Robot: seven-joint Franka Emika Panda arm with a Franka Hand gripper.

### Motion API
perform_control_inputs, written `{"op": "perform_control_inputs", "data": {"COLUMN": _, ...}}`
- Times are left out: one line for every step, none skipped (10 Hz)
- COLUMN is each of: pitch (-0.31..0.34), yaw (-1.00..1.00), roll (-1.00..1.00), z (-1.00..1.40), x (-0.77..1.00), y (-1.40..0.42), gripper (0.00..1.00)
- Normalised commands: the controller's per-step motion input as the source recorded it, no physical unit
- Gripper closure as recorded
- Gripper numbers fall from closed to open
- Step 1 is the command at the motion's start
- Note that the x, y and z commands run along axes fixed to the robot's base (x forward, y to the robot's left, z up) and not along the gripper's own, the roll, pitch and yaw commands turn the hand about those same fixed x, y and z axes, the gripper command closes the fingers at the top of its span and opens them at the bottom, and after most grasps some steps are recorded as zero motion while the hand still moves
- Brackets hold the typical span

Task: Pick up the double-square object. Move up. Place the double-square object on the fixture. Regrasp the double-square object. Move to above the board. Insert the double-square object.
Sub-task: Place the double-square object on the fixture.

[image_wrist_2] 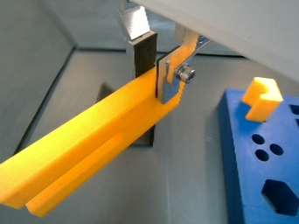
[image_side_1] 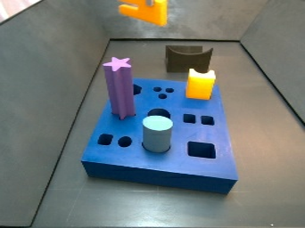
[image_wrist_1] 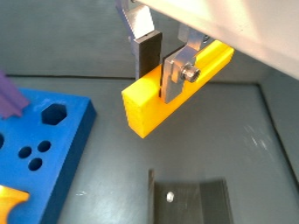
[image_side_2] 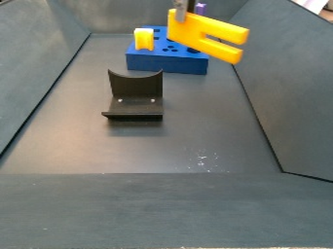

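The board (image_side_1: 161,142) lies on the floor, the fixture (image_side_2: 132,94) well apart from it. High above both hangs the bar (image_wrist_2: 93,144), clamped near one end between the gripper's (image_wrist_2: 158,66) silver fingers. It looks stiff, light and smooth; gripped off-centre, it may pivot, so regrasp nearer mid-length.
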Motion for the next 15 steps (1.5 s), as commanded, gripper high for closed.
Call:
{"op": "perform_control_inputs", "data": {"pitch": 0.032, "yaw": -1.00, "roll": 0.13, "z": 0.10, "x": 1.00, "y": 0.03, "gripper": 1.00}}
{"op": "perform_control_inputs", "data": {"pitch": 0.040, "yaw": -1.00, "roll": 0.14, "z": 0.09, "x": 1.00, "y": 0.03, "gripper": 1.00}}
{"op": "perform_control_inputs", "data": {"pitch": 0.066, "yaw": -1.00, "roll": 0.15, "z": 0.07, "x": 1.00, "y": 0.02, "gripper": 1.00}}
{"op": "perform_control_inputs", "data": {"pitch": 0.078, "yaw": -1.00, "roll": 0.16, "z": 0.06, "x": 1.00, "y": 0.02, "gripper": 1.00}}
{"op": "perform_control_inputs", "data": {"pitch": 0.100, "yaw": -1.00, "roll": 0.18, "z": 0.04, "x": 1.00, "y": 0.02, "gripper": 1.00}}
{"op": "perform_control_inputs", "data": {"pitch": 0.137, "yaw": -1.00, "roll": 0.21, "z": 0.03, "x": 1.00, "y": 0.01, "gripper": 1.00}}
{"op": "perform_control_inputs", "data": {"pitch": 0.176, "yaw": -1.00, "roll": 0.23, "z": 0.02, "x": 0.97, "y": 0.01, "gripper": 1.00}}
{"op": "perform_control_inputs", "data": {"pitch": 0.229, "yaw": -1.00, "roll": 0.26, "z": 0.02, "x": 0.88, "y": 0.01, "gripper": 1.00}}
{"op": "perform_control_inputs", "data": {"pitch": 0.271, "yaw": -0.79, "roll": 0.25, "z": 0.01, "x": 0.76, "y": 0.00, "gripper": 1.00}}
{"op": "perform_control_inputs", "data": {"pitch": 0.268, "yaw": -0.55, "roll": 0.22, "z": 0.01, "x": 0.68, "y": 0.00, "gripper": 1.00}}
{"op": "perform_control_inputs", "data": {"pitch": 0.256, "yaw": -0.42, "roll": 0.19, "z": 0.01, "x": 0.63, "y": 0.00, "gripper": 1.00}}
{"op": "perform_control_inputs", "data": {"pitch": 0.133, "yaw": -0.08, "roll": -1.00, "z": -0.31, "x": 0.44, "y": -0.20, "gripper": 1.00}}
{"op": "perform_control_inputs", "data": {"pitch": 0.130, "yaw": -0.06, "roll": -1.00, "z": -0.31, "x": 0.40, "y": -0.20, "gripper": 1.00}}
{"op": "perform_control_inputs", "data": {"pitch": 0.124, "yaw": -0.06, "roll": -1.00, "z": -0.18, "x": 0.31, "y": -0.07, "gripper": 1.00}}
{"op": "perform_control_inputs", "data": {"pitch": 0.128, "yaw": -0.07, "roll": -1.00, "z": -0.09, "x": 0.20, "y": -0.03, "gripper": 1.00}}
